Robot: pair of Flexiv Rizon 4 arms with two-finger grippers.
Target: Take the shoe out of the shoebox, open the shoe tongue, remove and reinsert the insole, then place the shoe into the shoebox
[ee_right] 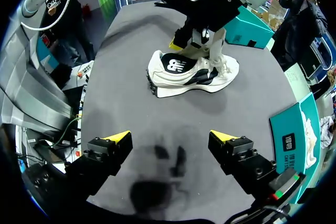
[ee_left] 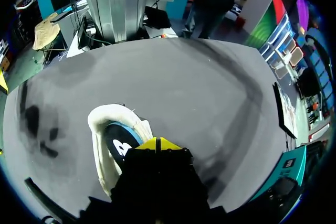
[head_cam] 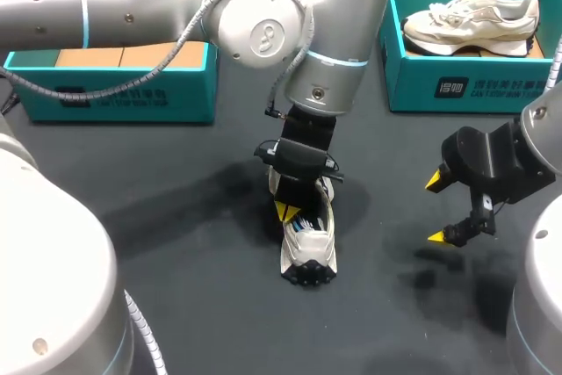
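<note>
white sneaker [head_cam: 309,250]: upright on its sole on the dark table [head_cam: 176,217], out of the box, near the middle.
left gripper [head_cam: 285,211]: at the sneaker's opening, yellow tips pressed together; cannot tell whether anything thin is pinched.
right gripper [head_cam: 435,209]: above bare table, well apart from the sneaker, fingers spread wide.
teal shoebox [head_cam: 421,85]: far right, holding a second cream sneaker [head_cam: 470,22].

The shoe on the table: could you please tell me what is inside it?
A dark insole with a white logo shows in the shoe at its heel end. The left hand sits over the opening and hides the rest toward the toe.
</note>
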